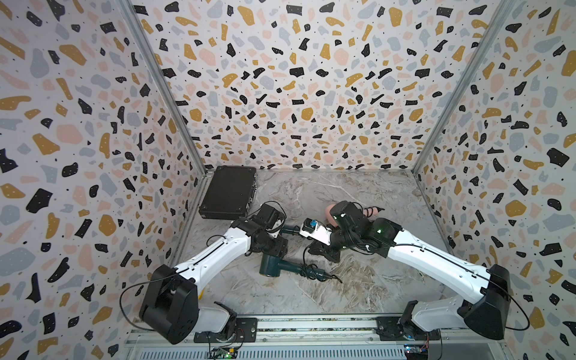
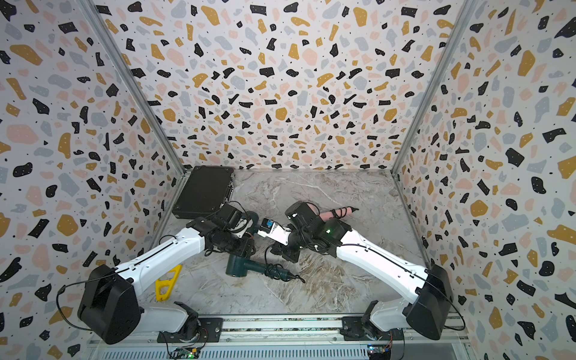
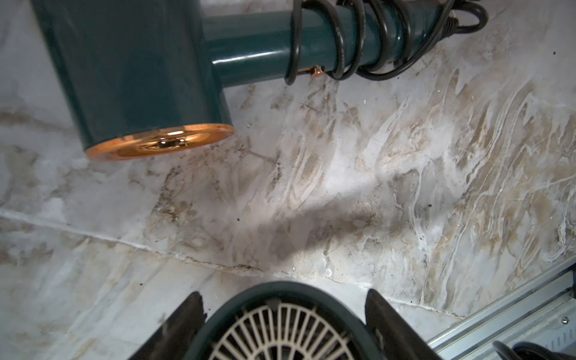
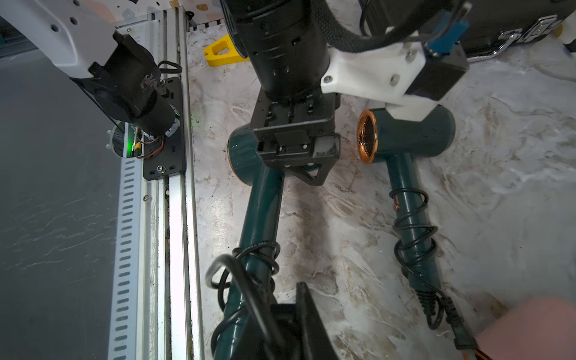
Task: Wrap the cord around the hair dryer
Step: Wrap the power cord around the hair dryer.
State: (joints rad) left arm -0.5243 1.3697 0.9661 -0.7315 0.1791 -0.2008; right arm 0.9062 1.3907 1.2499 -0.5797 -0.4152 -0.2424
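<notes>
My left gripper (image 3: 283, 293) is clamped on the head of the dark green plastic hair dryer with a copper rim (image 1: 280, 267), and its pale grille shows between the jaws. The dryer sits toward the front of the grey marble tabletop (image 1: 358, 280), handle pointing to my right side. My right gripper (image 1: 316, 248) is pinched together on the black cord (image 4: 246, 291), which loops to a few turns at the handle's end. A second dark green hair dryer (image 4: 411, 134), its handle coiled, lies just behind, and a pink hair dryer (image 2: 327, 215) lies farther back.
</notes>
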